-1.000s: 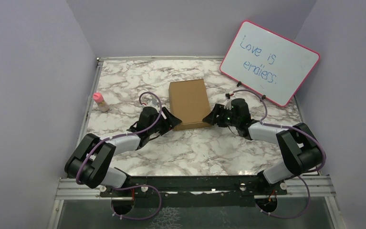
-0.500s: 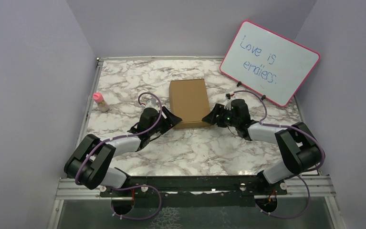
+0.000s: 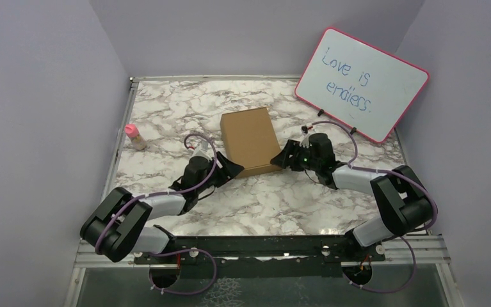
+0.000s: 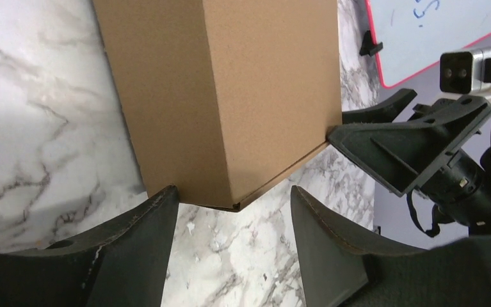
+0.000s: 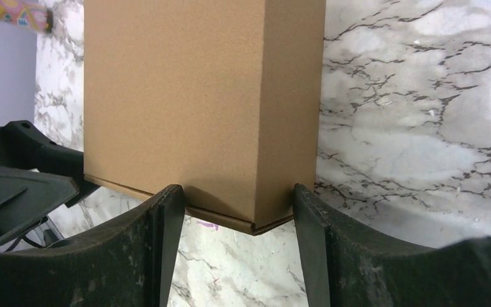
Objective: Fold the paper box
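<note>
Paper box [image 3: 250, 139] flat on the worktop [image 3: 166, 109], one near corner between the left fingers [image 4: 134, 236], the other between the right fingers [image 5: 159, 243], both pairs apart. Long axis runs away from them, bare marble beyond.

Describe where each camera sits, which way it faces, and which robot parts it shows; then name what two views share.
Top external: above and behind the arms, looking down at the table; shows both arms, left gripper, right gripper.
Left wrist: on the left arm, facing along its fingers at the paper box corner.
Right wrist: on the right arm, facing the box's end between its fingers.
Shared: both wrist views show the box and the opposite gripper.
</note>
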Action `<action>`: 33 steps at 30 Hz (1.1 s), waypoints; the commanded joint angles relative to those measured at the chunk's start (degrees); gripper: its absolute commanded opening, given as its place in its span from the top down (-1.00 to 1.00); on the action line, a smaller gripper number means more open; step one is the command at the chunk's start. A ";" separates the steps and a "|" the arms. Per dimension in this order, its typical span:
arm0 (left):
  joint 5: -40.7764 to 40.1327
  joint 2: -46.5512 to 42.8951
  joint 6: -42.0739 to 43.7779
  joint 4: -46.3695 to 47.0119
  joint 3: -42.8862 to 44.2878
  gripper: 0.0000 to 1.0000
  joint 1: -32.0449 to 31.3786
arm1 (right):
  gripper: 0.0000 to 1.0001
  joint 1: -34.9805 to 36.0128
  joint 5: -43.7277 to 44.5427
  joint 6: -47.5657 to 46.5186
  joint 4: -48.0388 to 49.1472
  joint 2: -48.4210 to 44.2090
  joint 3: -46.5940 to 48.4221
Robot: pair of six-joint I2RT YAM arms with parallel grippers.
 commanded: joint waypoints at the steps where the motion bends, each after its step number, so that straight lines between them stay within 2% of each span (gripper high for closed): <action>1: 1.99 -5.75 -2.99 9.78 -3.27 -0.30 -2.29 | -0.35 3.24 0.00 -2.37 -5.64 -3.46 1.74; 10: -3.89 -12.45 0.69 -2.93 -3.04 -0.39 -0.34 | -0.51 1.72 2.51 -5.86 -9.30 -4.07 5.40; 17: -5.09 -10.02 1.91 -8.29 -0.50 -0.39 0.32 | -0.54 1.17 3.57 -7.47 -10.25 -1.55 7.15; 22: -3.99 -5.70 2.72 -8.42 1.24 -0.41 0.50 | -0.54 0.98 2.06 -8.26 -9.99 1.89 8.68; 27: -0.11 -0.73 2.63 -7.95 3.98 -0.44 0.52 | -0.48 1.08 -4.39 -6.64 -7.42 4.73 8.52; 30: 3.05 1.82 0.86 -5.21 4.58 -0.44 0.50 | -0.44 1.12 -7.99 -3.89 -4.02 5.49 6.79; 33: 6.86 4.20 -2.79 1.45 4.35 -0.44 0.41 | -0.40 1.45 -10.70 -0.92 -0.93 6.15 5.23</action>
